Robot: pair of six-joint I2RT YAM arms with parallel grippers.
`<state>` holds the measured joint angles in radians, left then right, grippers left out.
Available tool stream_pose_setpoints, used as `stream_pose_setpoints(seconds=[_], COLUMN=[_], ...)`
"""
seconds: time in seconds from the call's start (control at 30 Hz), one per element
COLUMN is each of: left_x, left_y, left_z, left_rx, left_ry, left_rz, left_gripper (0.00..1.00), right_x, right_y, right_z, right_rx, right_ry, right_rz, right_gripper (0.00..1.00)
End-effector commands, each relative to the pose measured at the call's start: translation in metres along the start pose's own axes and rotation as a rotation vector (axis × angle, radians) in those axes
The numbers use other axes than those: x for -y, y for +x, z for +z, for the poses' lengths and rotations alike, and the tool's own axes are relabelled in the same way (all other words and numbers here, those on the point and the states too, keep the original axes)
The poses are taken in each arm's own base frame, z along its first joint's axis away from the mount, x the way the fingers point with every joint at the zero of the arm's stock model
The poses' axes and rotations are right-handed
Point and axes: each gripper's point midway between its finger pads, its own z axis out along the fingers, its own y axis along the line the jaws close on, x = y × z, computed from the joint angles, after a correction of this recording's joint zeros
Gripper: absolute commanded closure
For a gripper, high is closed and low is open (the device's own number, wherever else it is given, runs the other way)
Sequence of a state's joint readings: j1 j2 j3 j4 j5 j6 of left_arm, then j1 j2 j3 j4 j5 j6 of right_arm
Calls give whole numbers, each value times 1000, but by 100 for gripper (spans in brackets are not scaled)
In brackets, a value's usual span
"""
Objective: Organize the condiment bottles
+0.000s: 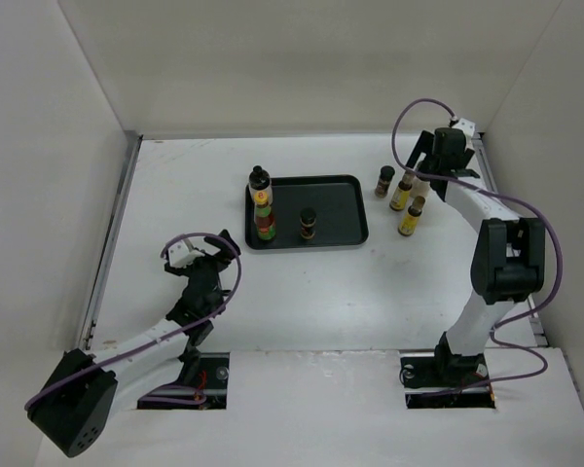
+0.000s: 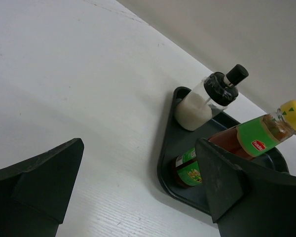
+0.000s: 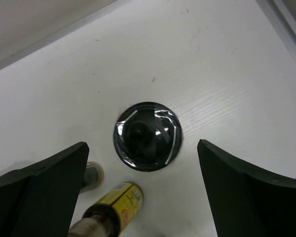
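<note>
Flat black rectangular tray (image 1: 336,199) on white tabletop (image 1: 321,292) holds:
- pale black-capped bottle (image 1: 260,182)
- red-green yellow-capped bottle (image 1: 265,222)
- short brown dark-capped bottle (image 1: 308,225)

Just right of tray:
- second short brown bottle (image 1: 385,181)
- two slim yellow-labelled bottles (image 1: 401,195)

Right end effector (image 3: 142,144): jaws wide, above second pale bottle (image 3: 147,136), fingers clear of its cap.

Left end effector (image 2: 139,143): wide, empty.

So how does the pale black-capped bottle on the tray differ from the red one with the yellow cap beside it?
The pale bottle is squat with whitish contents and a black cap; the red bottle is taller and slimmer, with a green label and yellow cap. The pale bottle sits in the tray's far left corner, the red bottle nearer along that edge. Both stand upright on the tray.
</note>
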<state>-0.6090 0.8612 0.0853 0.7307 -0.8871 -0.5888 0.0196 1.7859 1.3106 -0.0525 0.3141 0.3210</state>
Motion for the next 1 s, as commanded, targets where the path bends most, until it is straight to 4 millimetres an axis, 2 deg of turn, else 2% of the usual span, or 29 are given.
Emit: stream_pose_setpoints(seconds=[0.0,0.1,0.3,0.4,0.53,0.67,0.77,0.8,0.87,0.97], left_x=[13,14,14,14,16,15,15,14,14,14], left_y=[-9,-10,-9,-7,-8,-8,-8,-8,-10,-12], left_z=[3,3,4,5,4,4,5,5,4,4], left_rx=[23,23,19,14,14,14,15,15,20,26], left_ry=[30,37,39,37,48,47,45,43,45,45], left_rz=[-60,-65,-64,-58,-67,-67,-67,-66,-71,-77], left_gripper=[0,0,0,0,0,0,0,0,0,0], right_x=[-20,-19,-10,-6,-4,-2,-1,-1,-1,1], right_y=[-28,-22,-21,-14,-1,-1,-18,-29,-57,-106], right_z=[4,15,21,29,36,40,34,29,15,-19], right_rx=[48,26,32,1,-36,-40,1,31,115,265], right_ry=[-75,-78,-58,-48,-40,-36,-35,-37,-46,-51], right_rz=[55,76,106,105,97,110,127,143,173,200], right_gripper=[1,2,3,3,8,20,38,41,42,43])
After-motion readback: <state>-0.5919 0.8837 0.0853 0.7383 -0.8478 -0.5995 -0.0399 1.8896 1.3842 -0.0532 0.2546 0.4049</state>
